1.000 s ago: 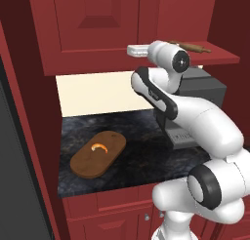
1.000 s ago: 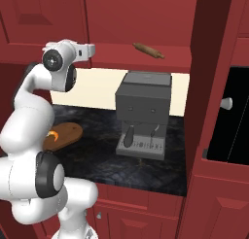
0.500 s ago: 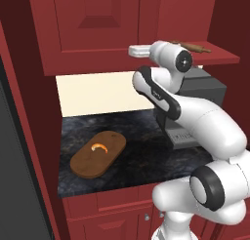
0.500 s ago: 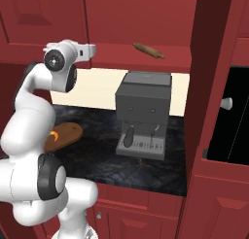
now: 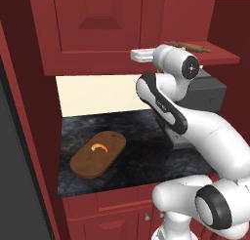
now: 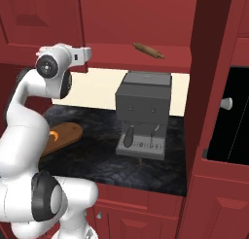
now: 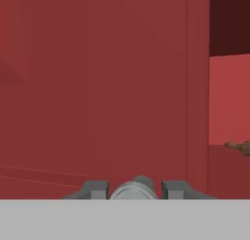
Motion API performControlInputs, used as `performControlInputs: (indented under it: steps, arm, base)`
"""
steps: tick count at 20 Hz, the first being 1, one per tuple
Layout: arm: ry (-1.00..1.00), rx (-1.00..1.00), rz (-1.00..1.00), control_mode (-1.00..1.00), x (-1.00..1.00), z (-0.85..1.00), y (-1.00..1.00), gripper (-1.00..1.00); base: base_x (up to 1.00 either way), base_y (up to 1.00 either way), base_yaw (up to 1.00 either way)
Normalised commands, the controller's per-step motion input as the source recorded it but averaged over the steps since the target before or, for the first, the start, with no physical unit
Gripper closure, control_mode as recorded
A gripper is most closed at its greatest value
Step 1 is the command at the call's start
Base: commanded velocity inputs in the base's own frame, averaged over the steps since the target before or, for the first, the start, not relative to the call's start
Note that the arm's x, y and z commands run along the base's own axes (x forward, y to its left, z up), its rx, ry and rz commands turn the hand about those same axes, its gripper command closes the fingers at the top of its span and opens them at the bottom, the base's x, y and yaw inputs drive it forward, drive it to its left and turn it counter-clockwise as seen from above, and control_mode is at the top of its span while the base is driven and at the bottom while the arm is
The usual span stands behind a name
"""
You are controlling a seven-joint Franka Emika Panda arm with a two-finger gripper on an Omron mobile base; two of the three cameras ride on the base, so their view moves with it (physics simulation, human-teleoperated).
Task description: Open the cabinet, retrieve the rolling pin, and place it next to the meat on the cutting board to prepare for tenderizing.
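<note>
Dark counter (image 5: 141,156) under red cabinet (image 5: 97,29); gripper (image 7: 134,189) jaws flank its knob (image 7: 134,188), grip unclear.

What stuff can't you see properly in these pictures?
- Rolling pin: hand view, cut off by the right edge; just one end shows.
- Cutting board: right base view, mostly hidden behind the arm; the meat peeks out as a sliver.
- Coffee machine: left base view, largely covered by the arm.
- Knob: hand view, sits between the jaws at the bottom; whether they pinch it is unclear.
</note>
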Motion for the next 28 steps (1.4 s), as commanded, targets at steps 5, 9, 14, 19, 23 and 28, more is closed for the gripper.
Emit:
performControlInputs:
  steps: [5,9,14,19,23,28]
  arm:
    - [0.0,0.0,-0.04,-1.0,-0.89,0.0,0.2,1.0]
    - [0.01,0.0,-0.09,-1.0,-0.97,0.0,0.47,1.0]
    - [0.05,0.0,-0.1,-1.0,-0.8,0.0,0.53,1.0]
    - [0.05,-0.01,-0.1,-1.0,-0.76,-0.08,0.53,1.0]
    - [0.04,0.0,-0.07,-1.0,-0.83,-0.12,0.51,1.0]
    - [0.03,0.0,-0.01,-1.0,-0.75,-0.17,0.22,-1.0]
  base:
    - [0.0,0.0,0.0]
    - [0.0,0.0,0.0]
    - [0.0,0.0,0.0]
    - [0.0,0.0,0.0]
    - [0.0,0.0,0.0]
    - [0.0,0.0,0.0]
